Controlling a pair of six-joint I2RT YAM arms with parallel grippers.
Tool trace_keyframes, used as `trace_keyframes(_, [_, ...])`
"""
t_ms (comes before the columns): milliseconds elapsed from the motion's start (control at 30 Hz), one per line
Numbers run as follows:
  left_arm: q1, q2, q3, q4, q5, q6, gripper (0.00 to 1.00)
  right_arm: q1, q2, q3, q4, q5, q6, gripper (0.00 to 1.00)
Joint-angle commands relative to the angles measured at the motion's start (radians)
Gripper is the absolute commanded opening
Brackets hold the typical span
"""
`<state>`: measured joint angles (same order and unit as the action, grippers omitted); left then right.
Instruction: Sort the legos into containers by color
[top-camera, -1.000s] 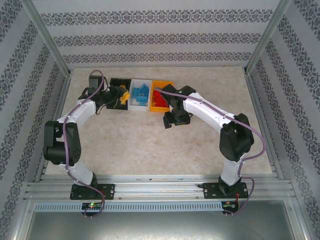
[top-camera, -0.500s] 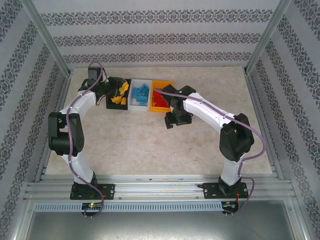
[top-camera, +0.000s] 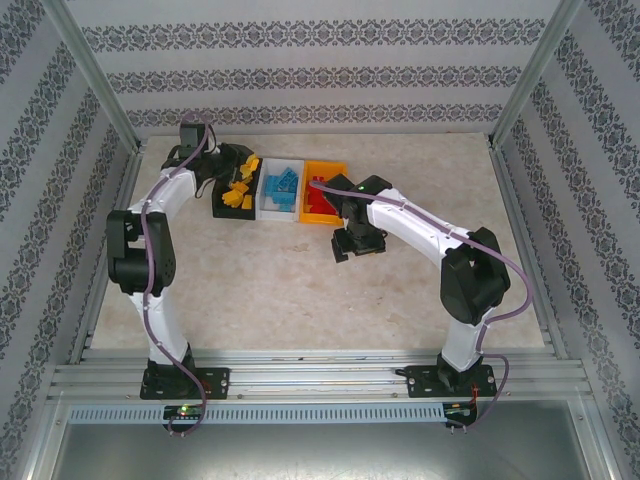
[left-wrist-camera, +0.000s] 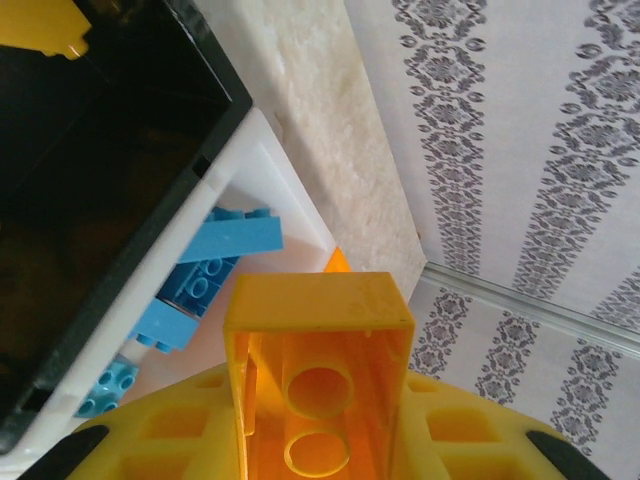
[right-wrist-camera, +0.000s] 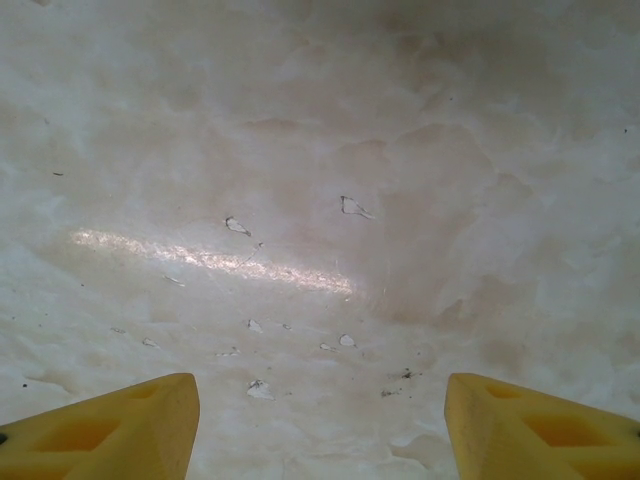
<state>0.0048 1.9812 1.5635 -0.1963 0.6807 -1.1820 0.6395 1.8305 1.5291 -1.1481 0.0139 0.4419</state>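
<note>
Black bin (left-wrist-camera: 90, 220), white bin (left-wrist-camera: 225, 185), orange bin (top-camera: 325, 170), yellow brick (left-wrist-camera: 320, 340), blue bricks (left-wrist-camera: 225, 240), red bricks (top-camera: 318, 198), mottled beige table (right-wrist-camera: 320, 200)

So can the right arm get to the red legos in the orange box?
Probably yes. The right gripper hangs open over bare table, close to the orange bin, and nothing lies between it and the red legos.

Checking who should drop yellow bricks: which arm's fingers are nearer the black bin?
Left. The left fingers, shut on a yellow brick, hover at the far end of the black bin; the right fingers are open over bare table, on the near side of the orange bin.
</note>
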Motion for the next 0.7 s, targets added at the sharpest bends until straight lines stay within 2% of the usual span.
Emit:
trace_keyframes(0, [0.022, 0.039, 0.046, -0.048, 0.005, 0.035, 0.28, 0.016, -0.032, -0.006, -0.005, 0.0, 0.021, 0.67])
trace_keyframes(267, [0.041, 0.105, 0.082, -0.072, 0.008, 0.054, 0.28, 0.021, -0.034, -0.01, -0.014, 0.0, 0.034, 0.67])
trace_keyframes(667, [0.063, 0.117, 0.082, -0.132, 0.0, 0.104, 0.29, 0.023, -0.028, -0.012, -0.024, 0.0, 0.047, 0.67])
